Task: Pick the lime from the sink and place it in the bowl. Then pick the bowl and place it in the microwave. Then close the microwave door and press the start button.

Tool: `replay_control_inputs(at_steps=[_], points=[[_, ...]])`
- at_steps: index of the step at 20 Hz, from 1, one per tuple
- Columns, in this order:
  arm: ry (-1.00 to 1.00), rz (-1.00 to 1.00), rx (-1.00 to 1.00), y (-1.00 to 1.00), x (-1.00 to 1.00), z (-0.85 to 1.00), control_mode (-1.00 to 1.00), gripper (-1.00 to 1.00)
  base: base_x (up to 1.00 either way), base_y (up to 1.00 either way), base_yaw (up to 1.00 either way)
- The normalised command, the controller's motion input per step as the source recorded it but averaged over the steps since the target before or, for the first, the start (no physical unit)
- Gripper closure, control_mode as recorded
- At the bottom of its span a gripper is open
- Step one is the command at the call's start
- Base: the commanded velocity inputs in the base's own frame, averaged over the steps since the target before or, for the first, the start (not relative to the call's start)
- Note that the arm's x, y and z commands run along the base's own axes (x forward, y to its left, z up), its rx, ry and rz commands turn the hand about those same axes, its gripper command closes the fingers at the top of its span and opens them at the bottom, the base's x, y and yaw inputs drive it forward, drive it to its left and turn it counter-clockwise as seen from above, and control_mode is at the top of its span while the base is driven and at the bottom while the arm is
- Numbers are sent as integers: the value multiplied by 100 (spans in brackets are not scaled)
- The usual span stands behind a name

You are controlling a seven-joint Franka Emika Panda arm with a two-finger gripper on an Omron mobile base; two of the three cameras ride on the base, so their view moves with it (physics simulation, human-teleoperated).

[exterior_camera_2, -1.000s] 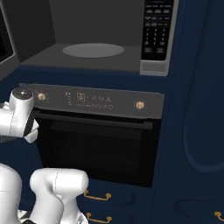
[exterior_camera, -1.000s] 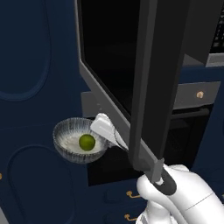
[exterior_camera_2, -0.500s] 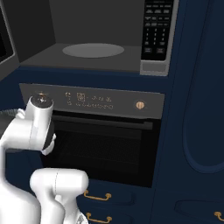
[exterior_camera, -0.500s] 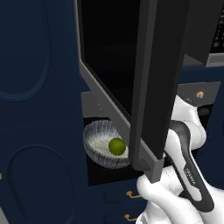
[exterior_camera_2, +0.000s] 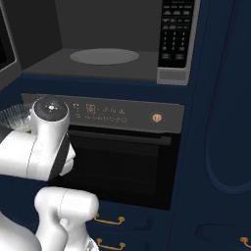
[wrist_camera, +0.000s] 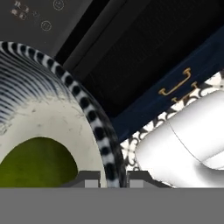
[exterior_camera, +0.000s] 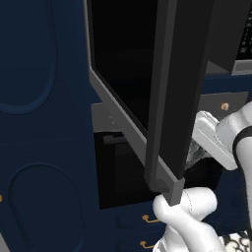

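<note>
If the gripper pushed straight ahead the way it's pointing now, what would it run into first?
The gripper, shut on the streaked grey bowl's rim, points toward the black oven door; that probably comes first, though depth is unclear.

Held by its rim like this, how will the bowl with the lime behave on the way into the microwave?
The bowl looks rigid, so it shouldn't flex. Pinched at one rim edge, it may tilt. The round lime sits loose inside and could roll.

Glossy black glass microwave door (exterior_camera: pixel 128 64), matt grey microwave (exterior_camera_2: pixel 98 34) cavity, glazed streaky bowl (wrist_camera: pixel 52 109), dull-skinned lime (wrist_camera: pixel 37 162), brass-look drawer handle (wrist_camera: pixel 177 85)
</note>
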Motion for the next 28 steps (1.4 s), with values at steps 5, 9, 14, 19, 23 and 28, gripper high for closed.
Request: replay_control_inputs(at_steps=[5, 9, 14, 19, 23, 28], points=[[-5, -29, 0, -78, 2, 99, -100, 100, 0, 0, 0], [-7, -24, 0, -51, 21, 100, -100, 100, 0, 0, 0], [-10, -13, 0, -13, 51, 75, -100, 100, 0, 0, 0], [-4, -6, 0, -8, 93, 15, -100, 100, 0, 0, 0], [-3, -4, 1, -11, 97, 6, -100, 100, 0, 0, 0], [-8, -2, 0, 0, 87, 53, -100, 100, 0, 0, 0]])
